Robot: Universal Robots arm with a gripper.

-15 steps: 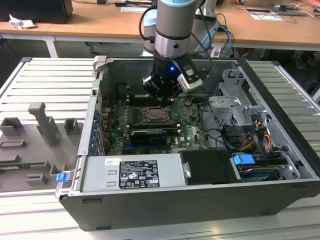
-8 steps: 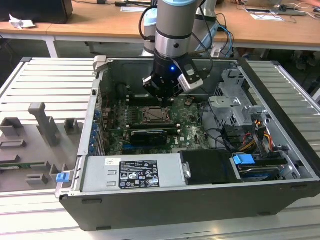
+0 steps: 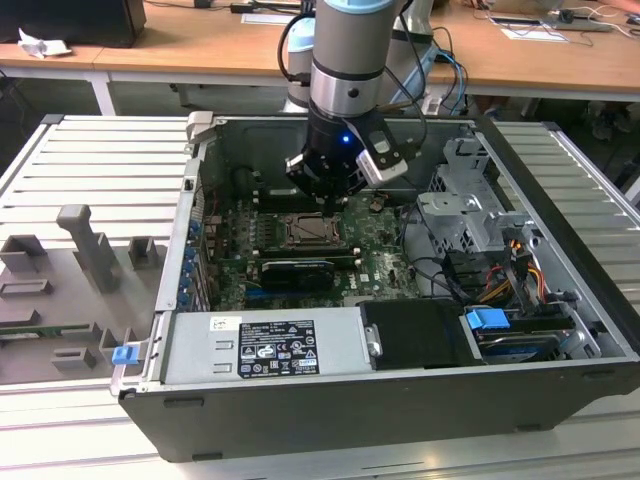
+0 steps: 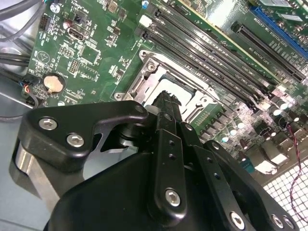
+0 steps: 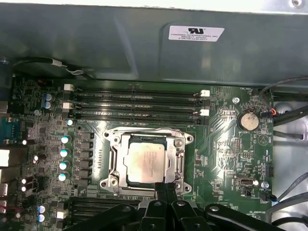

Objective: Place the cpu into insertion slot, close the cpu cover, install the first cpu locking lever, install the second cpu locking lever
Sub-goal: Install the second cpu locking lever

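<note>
Already the cpu (image 5: pixel 147 162) sits in the insertion slot (image 5: pixel 111 181), so from where I stand the risk is a slip: if the gripper (image 5: pixel 165 188) drags sideways off the socket, it could skew the chip on its contacts or scrape the board.

From the exterior view, the gripper (image 3: pixel 327 190) hangs just above the insertion slot (image 3: pixel 313 232), deep in the open computer case (image 3: pixel 400 390), a dark sheet-metal box with a grey power supply (image 3: pixel 265 345) along its near wall.

In the second wrist view, the matte black fingers (image 4: pixel 166 103) look drawn narrow, tips together over the socket, holding nothing that I can make out. Past the socket's far side run long black memory slots (image 4: pixel 216 57).

In the first wrist view, the cpu is a flat square with a pale brushed-metal face, level inside the slot. Around it lies the cpu cover (image 5: pixel 180 161), a thin silvery frame; whether it is latched I cannot tell. The green board (image 5: pixel 219 144) looks hard and densely studded.
</note>
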